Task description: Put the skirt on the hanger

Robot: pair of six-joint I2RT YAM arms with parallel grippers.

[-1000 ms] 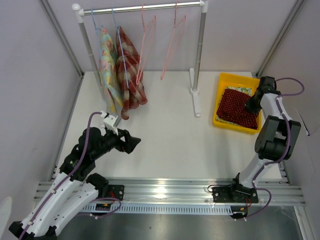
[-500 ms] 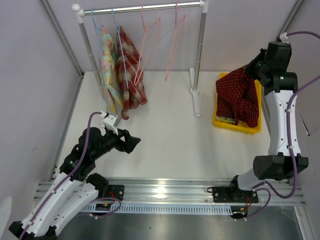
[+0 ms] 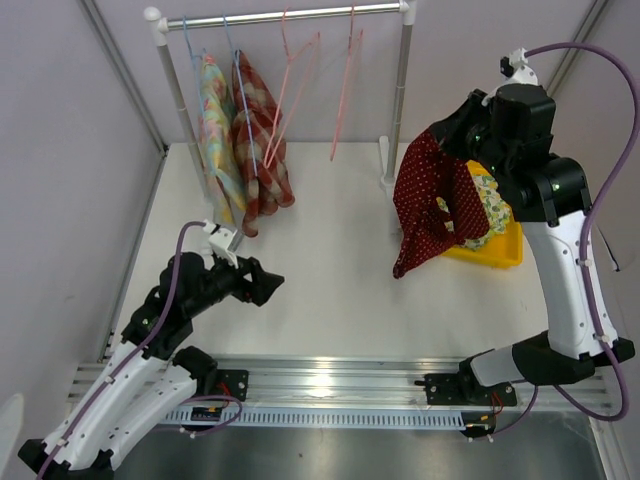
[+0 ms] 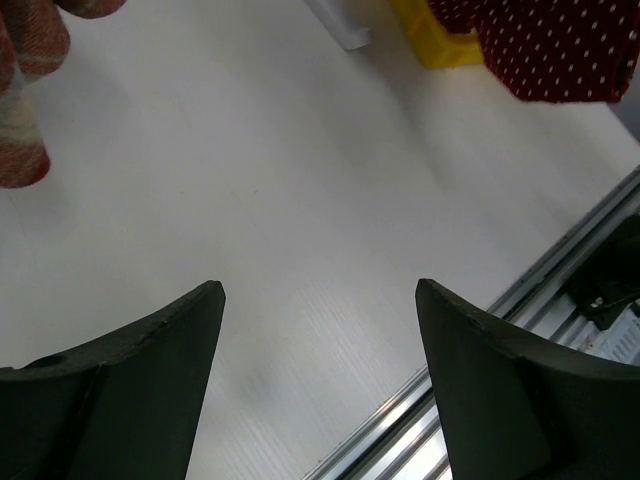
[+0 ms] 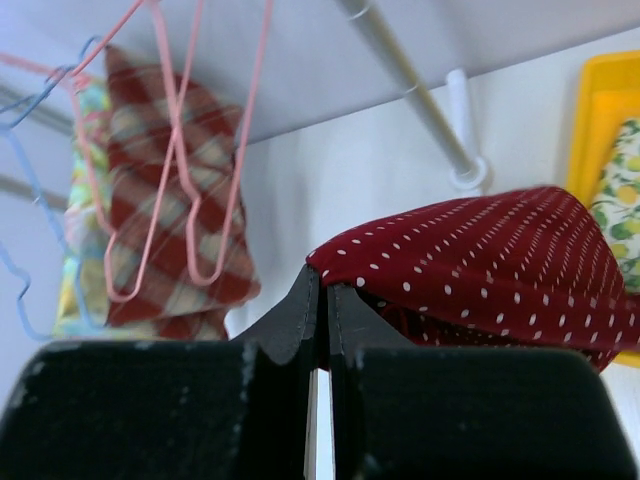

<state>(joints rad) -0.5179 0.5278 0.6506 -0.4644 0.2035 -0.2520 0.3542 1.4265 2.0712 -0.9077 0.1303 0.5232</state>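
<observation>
The right fingers (image 5: 285, 325) pinch a top fold of the red dotted skirt (image 3: 432, 205). It hangs lengthwise, lower end pointing down at the surface (image 3: 330, 290), between rack post (image 3: 398, 90) and yellow bin (image 3: 497, 253). The left fingers (image 4: 130, 370) are spread, empty.

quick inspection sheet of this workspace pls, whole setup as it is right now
surface: white table, bare in the middle
job's things: red dotted skirt hangs from the right tool, not yet on a hanger; two pink hangers empty on the rack
clutter: yellow bin holding a lemon-print cloth; checked garment and floral garment hung on the rack
tools: right tool shut on the skirt; left tool open, empty, over the table
cables: purple cable loops high on the right; second purple cable by the left tool
surroundings: grey walls; metal rail at the near edge
</observation>
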